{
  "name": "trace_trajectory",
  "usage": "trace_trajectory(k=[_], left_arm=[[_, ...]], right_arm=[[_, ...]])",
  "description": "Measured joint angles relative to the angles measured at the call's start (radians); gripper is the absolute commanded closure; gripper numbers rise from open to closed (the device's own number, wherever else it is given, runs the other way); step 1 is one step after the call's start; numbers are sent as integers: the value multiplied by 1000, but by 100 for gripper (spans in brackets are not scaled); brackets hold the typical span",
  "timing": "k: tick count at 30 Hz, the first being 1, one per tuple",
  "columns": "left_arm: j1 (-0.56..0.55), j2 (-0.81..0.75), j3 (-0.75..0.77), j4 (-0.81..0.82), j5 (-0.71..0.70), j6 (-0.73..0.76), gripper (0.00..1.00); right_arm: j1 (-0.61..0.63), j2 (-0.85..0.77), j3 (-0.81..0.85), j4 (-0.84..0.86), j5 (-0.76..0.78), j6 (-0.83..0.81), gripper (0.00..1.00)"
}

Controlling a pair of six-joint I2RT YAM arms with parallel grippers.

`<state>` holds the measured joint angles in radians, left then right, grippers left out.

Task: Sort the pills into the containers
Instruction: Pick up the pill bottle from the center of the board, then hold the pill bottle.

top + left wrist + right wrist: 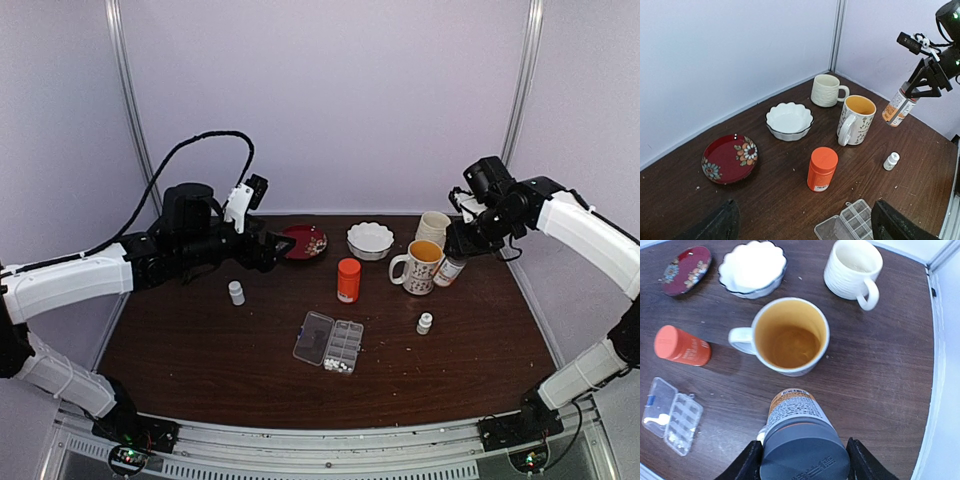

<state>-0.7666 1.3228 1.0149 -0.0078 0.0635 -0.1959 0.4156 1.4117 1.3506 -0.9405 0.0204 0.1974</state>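
Observation:
The clear pill organizer (328,342) lies open on the table's near middle, its lid folded to the left. Several tiny white pills (338,366) sit in its near cells. It also shows in the right wrist view (672,415), with pills (676,438) in an end cell, and partly in the left wrist view (851,225). My left gripper (272,250) is open and empty, held above the table next to the red plate (303,242). My right gripper (462,245) is shut on a grey-capped supplement bottle (802,440), held tilted above the table right of the yellow-lined mug (789,337).
An orange bottle (348,280) stands behind the organizer. Two small white bottles (236,292) (425,323) stand left and right of it. A white scalloped bowl (370,240) and a cream mug (433,228) stand at the back. White walls close the back and sides.

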Motion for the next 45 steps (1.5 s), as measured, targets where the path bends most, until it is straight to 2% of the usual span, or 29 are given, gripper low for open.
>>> trace_trajectory(k=[4,9,17,27,33,37,43,45], left_arm=[[-50,-50,-95,133,11,61,3],[-141,-90,-206,325,42,179,2],[-227,-91,-233,473,67,325,3],[-269,-60,-210,451,104,377,6],[-281,-39,-204,448,110,381,14],[-281,-39,-201,449,109,381,15],[-281,-34,-200,449,116,383,26],[-281,-29,-195,448,118,385,35]], right_arm=[[66,-65,30,11,-108,13,67],[204,-92,86,50,-241,36,68],[369,-109,119,164,-379,82,71],[448,-114,137,258,-430,122,73],[462,-114,137,284,-454,128,74],[463,-114,137,293,-465,133,75],[464,-114,137,298,-472,132,76],[464,-114,137,299,-475,132,76]])
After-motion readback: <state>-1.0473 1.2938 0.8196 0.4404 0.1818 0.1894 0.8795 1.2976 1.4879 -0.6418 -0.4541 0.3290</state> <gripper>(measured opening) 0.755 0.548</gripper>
